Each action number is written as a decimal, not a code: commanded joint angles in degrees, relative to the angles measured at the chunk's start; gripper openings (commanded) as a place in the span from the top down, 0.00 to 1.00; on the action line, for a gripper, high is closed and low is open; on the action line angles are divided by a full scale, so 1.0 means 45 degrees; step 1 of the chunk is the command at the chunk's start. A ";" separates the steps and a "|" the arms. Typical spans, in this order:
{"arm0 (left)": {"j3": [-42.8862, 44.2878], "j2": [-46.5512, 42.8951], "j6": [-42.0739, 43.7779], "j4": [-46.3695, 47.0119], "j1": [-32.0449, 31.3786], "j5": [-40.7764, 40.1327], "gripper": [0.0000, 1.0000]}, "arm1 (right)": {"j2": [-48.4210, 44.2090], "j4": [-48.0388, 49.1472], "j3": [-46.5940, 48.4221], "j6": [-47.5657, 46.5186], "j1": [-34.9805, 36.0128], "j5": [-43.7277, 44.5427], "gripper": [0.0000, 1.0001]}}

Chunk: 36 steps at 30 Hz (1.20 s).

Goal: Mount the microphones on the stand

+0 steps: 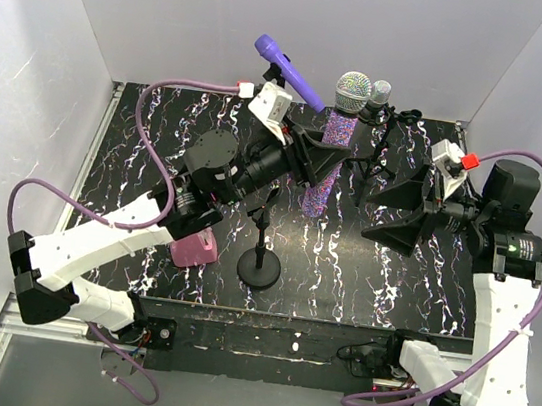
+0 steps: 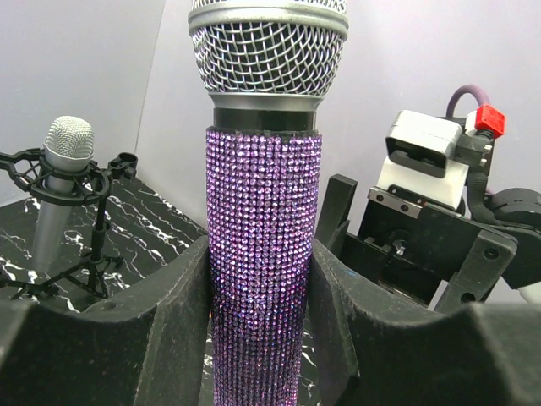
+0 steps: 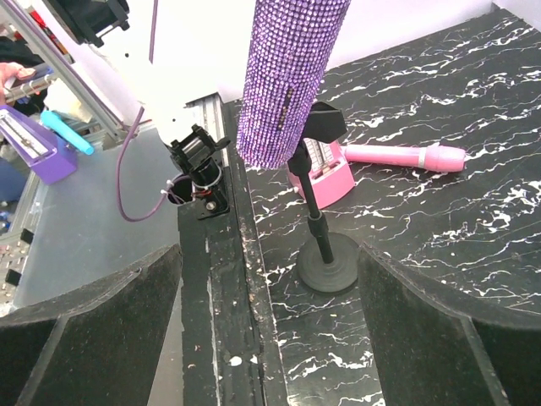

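My left gripper point(image 1: 325, 160) point(image 2: 260, 288) is shut on the glittery purple microphone point(image 1: 323, 170) point(image 2: 264, 220). It holds the microphone upright above the table, silver mesh head point(image 1: 352, 91) up, and its lower end shows in the right wrist view point(image 3: 287, 76), just above the clip of the round-base stand point(image 1: 261, 262) point(image 3: 328, 271). My right gripper point(image 1: 400, 216) point(image 3: 270, 321) is open and empty, to the right of that stand. The silver-grey microphone point(image 1: 379, 95) point(image 2: 63, 169) sits in a tripod stand's mount. The plain purple microphone point(image 1: 289, 72) is tilted at the back. The pink microphone point(image 3: 406, 156) lies on the table.
A squat pink wedge block point(image 1: 194, 248) point(image 3: 325, 173) lies beside the round-base stand. The tripod stand's legs point(image 1: 383, 163) spread at the back right. White walls close in the left, back and right sides. The table's black front edge point(image 3: 228, 296) runs down the right wrist view.
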 commanded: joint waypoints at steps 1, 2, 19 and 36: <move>-0.0077 -0.0267 -0.0066 0.1346 -0.0296 -0.0486 1.00 | -0.0027 0.1165 -0.0138 0.0803 0.0245 -0.0277 0.10; -0.0097 -0.0228 -0.0066 0.1483 -0.0374 -0.0564 1.00 | 0.0012 0.1242 -0.0157 0.0802 0.0245 -0.0239 0.10; -0.0527 0.1334 -0.1140 0.4881 -0.0784 -0.1268 1.00 | 0.1184 0.5534 0.0020 0.4857 0.1983 0.1383 0.11; -0.1073 0.1765 -0.1609 0.6387 -0.0921 -0.1405 1.00 | 0.1751 1.3663 -0.2441 1.1564 0.2960 0.1052 0.95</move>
